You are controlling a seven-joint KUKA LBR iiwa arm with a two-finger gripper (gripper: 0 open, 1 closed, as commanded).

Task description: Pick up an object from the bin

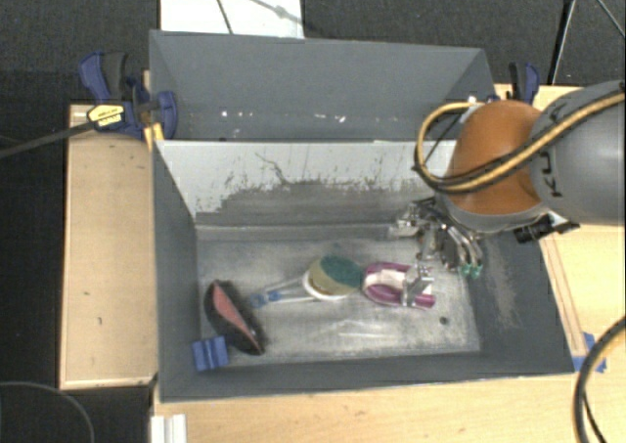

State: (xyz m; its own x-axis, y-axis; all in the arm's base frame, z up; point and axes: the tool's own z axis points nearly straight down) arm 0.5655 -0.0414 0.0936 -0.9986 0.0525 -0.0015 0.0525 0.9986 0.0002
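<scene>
A: Now, where is the gripper (423, 280)?
B: Low over the right part of the bin (293, 89) floor, at the right end of a purple-and-white object (389, 287). Whether it is open or closed, or grips that object, cannot be told.
A: Adjacent items?
B: Just left, a white round-headed brush (333, 278) with a green top and blue handle. Far left, a black-and-pink object (233, 317) beside a blue block (209, 353).

i see dark carpet (59, 1) covering the floor, with a white sheet (186, 11) lying on it up top.
</scene>
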